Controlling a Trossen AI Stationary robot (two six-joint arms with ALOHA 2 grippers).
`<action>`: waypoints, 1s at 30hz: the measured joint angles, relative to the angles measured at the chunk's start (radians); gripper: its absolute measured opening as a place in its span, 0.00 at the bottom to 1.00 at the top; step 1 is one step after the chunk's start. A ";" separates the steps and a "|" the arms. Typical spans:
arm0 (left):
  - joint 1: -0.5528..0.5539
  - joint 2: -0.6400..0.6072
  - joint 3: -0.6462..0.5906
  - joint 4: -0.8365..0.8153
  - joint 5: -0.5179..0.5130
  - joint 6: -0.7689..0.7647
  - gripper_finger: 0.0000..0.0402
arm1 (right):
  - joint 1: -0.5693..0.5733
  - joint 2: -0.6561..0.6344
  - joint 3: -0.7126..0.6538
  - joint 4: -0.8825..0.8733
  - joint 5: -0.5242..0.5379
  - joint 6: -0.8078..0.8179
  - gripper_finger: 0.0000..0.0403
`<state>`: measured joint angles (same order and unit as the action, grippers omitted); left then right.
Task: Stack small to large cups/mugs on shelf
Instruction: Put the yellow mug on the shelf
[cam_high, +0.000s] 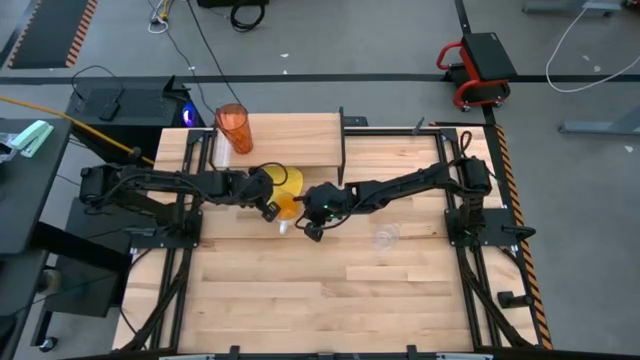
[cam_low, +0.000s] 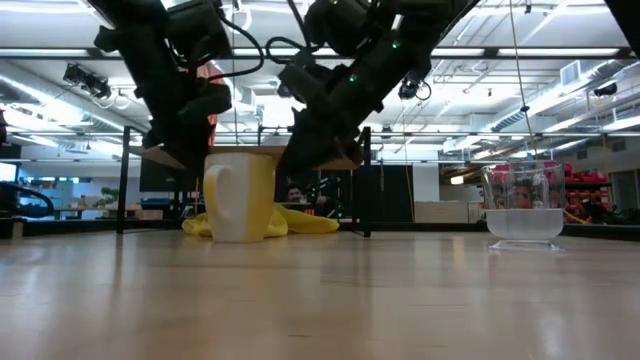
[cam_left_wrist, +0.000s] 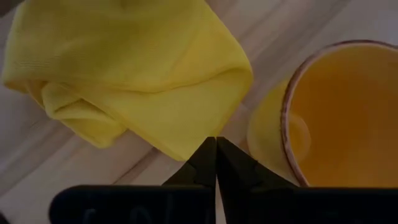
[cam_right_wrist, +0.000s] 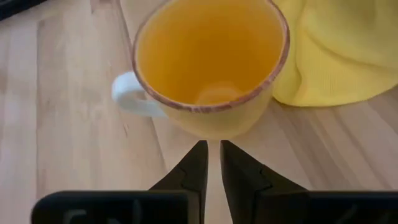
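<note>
The orange mug (cam_high: 287, 207) with a white handle (cam_right_wrist: 127, 94) stands upright on the big table, its mouth up, right beside the yellow cloth (cam_high: 286, 181). The tall orange-red tumbler (cam_high: 233, 128) stands on the left end of the light wood shelf (cam_high: 300, 140). The small clear cup (cam_high: 386, 237) stands on the table to the right; it also shows in the low view (cam_low: 523, 210). My left gripper (cam_left_wrist: 216, 142) is shut, above the table between cloth and mug. My right gripper (cam_right_wrist: 213, 147) is shut to a thin slit, just short of the mug's wall.
The yellow cloth (cam_left_wrist: 124, 68) lies bunched in front of the shelf, touching the mug's far side. The shelf's black legs (cam_low: 362, 200) stand behind the mug. Bare tabletop (cam_high: 330, 300) stretches toward the near edge.
</note>
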<state>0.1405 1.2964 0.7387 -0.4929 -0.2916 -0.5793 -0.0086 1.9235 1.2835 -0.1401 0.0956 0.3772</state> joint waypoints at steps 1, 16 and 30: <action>0.000 0.000 0.000 0.001 0.000 0.000 0.03 | 0.000 -0.001 0.000 0.014 0.000 -0.006 0.12; -0.070 0.000 0.000 0.001 0.053 -0.019 0.03 | -0.043 -0.005 0.000 0.055 -0.004 -0.037 0.12; -0.080 0.000 0.000 -0.028 0.078 -0.064 0.07 | -0.056 -0.006 0.000 0.048 0.007 -0.067 0.12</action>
<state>0.0608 1.2964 0.7387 -0.5209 -0.2134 -0.6437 -0.0643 1.9171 1.2831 -0.0923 0.1030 0.3102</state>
